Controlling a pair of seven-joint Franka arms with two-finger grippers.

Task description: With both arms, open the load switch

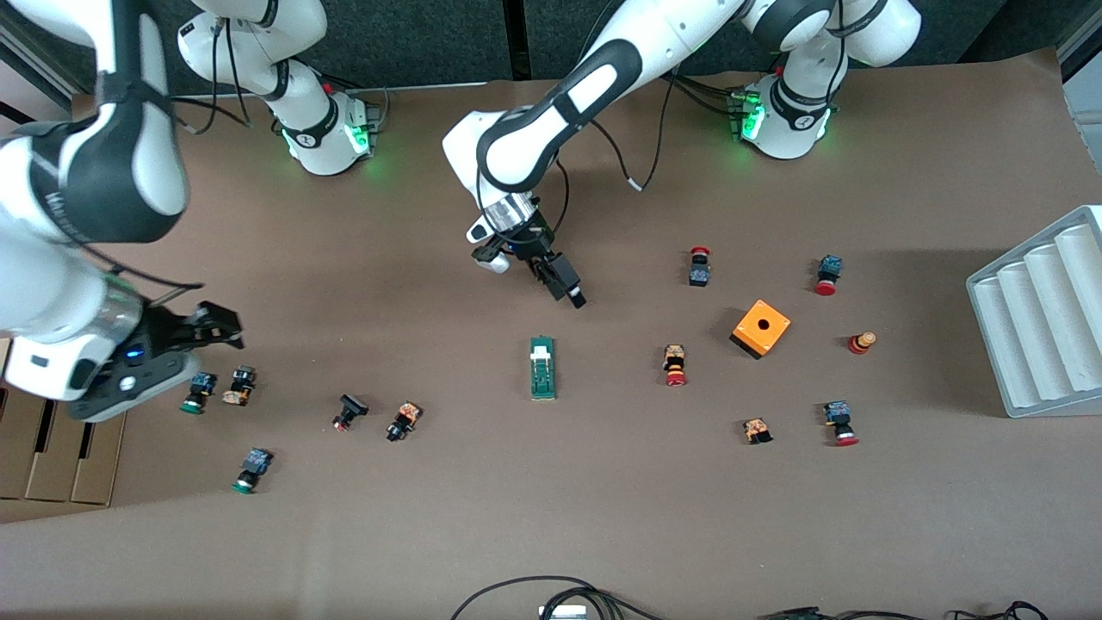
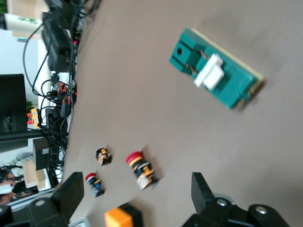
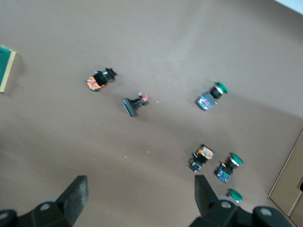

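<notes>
The load switch is a narrow dark-green block with a white sliding piece, and it lies flat near the middle of the table. My left gripper hangs open over bare table, just toward the robots' bases from the switch. In the left wrist view the load switch lies well clear of the left gripper, which holds nothing. My right gripper is open and empty at the right arm's end of the table, over a group of push buttons. In the right wrist view only an edge of the load switch shows, away from the right gripper.
Several small push buttons lie scattered on both sides of the switch. An orange cube box with a hole sits toward the left arm's end. A grey ridged tray stands at that table edge, and cardboard lies at the right arm's end.
</notes>
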